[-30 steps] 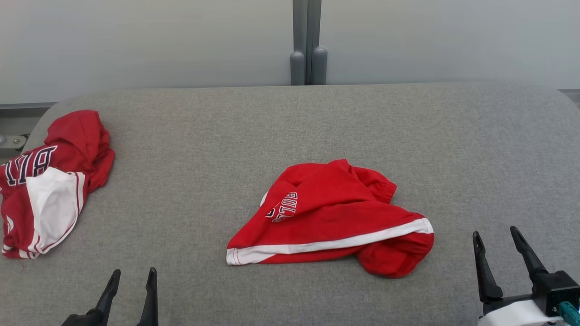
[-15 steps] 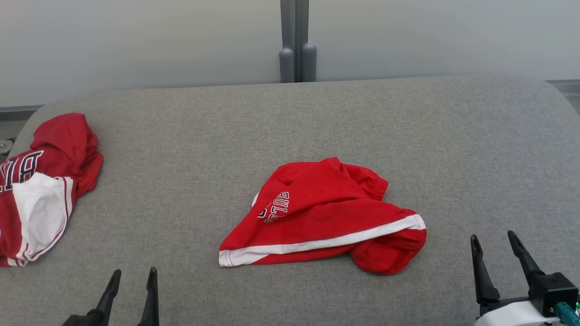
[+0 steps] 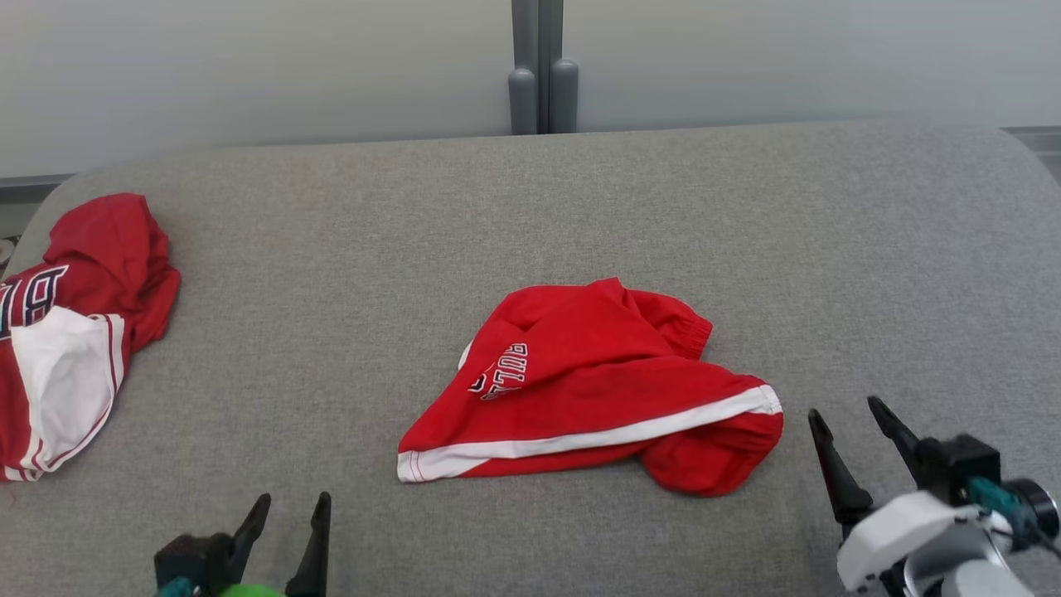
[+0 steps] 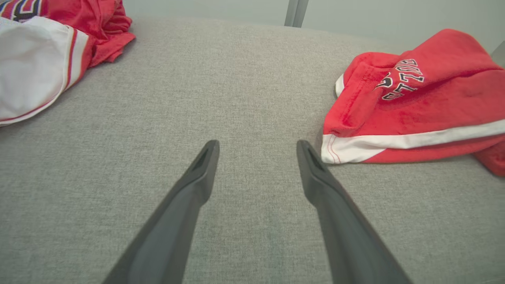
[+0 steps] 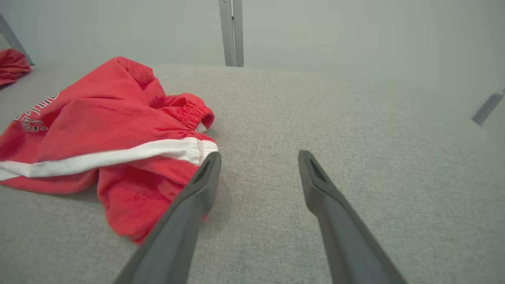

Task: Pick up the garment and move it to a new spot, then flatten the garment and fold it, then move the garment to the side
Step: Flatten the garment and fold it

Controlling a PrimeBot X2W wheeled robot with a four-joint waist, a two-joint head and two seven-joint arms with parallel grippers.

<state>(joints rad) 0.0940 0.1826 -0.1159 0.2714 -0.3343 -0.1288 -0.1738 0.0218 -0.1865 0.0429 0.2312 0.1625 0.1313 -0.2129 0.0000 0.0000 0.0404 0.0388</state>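
The garment (image 3: 75, 332) is a crumpled bright red piece with a white band and black white-outlined letters, lying mid-table; it also appears as the garment (image 4: 39, 59) at the upper right of the left wrist view and as the garment (image 5: 12, 67) at the left of the right wrist view. My left gripper (image 3: 293, 502) hovers open near the front edge, left of the garment, nothing between its fingers (image 4: 197, 177). My right gripper (image 3: 845, 409) stands open at the lower right, close to the garment.
A red jersey (image 3: 597, 390) with a white panel and lettering lies at the table's far left edge; my right gripper's left finger (image 5: 193, 197) is just beside the garment's bunched end. The grey padded table (image 3: 870, 249) is bare to the right. A grey post (image 3: 543, 83) stands behind against the wall.
The head camera has shifted a little. Both grippers have come further up into view; the right one has moved left toward the garment. Neither cloth has moved.
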